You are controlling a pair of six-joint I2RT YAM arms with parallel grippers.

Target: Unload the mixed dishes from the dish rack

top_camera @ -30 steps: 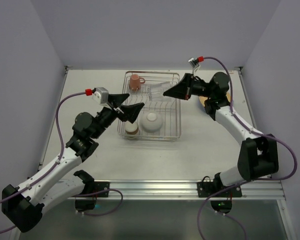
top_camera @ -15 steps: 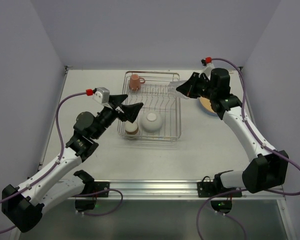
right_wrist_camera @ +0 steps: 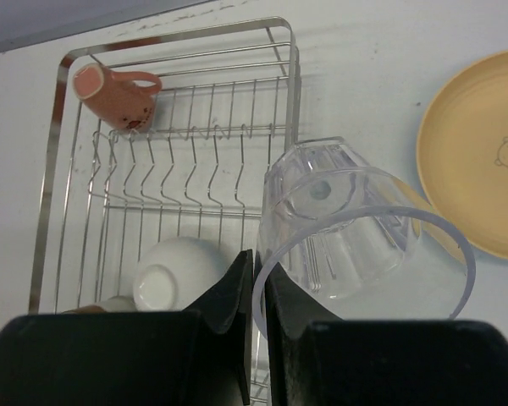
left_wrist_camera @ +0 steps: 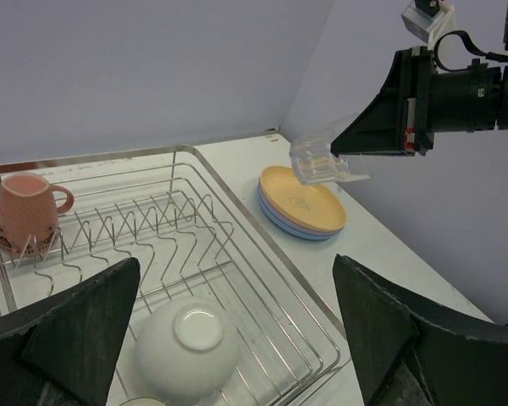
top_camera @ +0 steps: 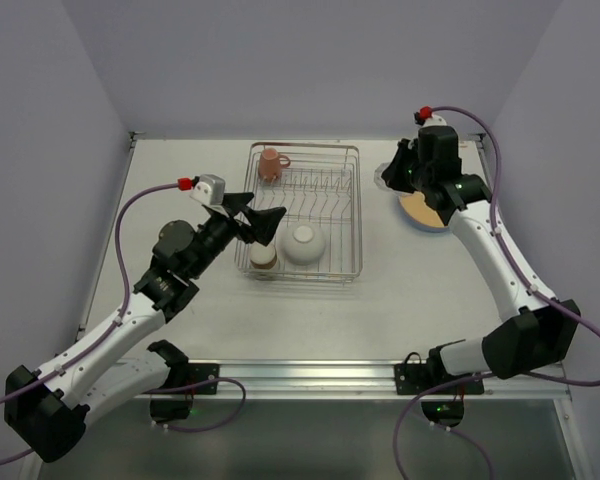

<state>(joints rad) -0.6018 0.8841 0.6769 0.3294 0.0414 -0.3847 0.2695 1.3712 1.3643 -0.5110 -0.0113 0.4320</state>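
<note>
The silver wire dish rack point(top_camera: 348, 262) stands mid-table. It holds a salmon-pink mug point(top_camera: 272, 163) at its far left, an upturned white bowl point(top_camera: 304, 243) and a small brown cup point(top_camera: 263, 258) at its near side. My right gripper point(top_camera: 396, 172) is shut on the rim of the clear glass point(right_wrist_camera: 356, 228) and holds it in the air between the rack's right edge and the stacked plates point(top_camera: 426, 212). The yellow-orange plate point(left_wrist_camera: 303, 199) lies on top, with lilac and blue beneath. My left gripper point(top_camera: 255, 218) is open and empty above the cup and bowl point(left_wrist_camera: 186, 338).
The rack's upright plate tines point(left_wrist_camera: 144, 228) stand bare. The mug also shows in the left wrist view point(left_wrist_camera: 24, 211) and the right wrist view point(right_wrist_camera: 114, 93). The table's back edge meets the wall just behind the rack.
My right gripper has carried the clear glass down and to the right, towards the plates. The left arm has barely moved.
</note>
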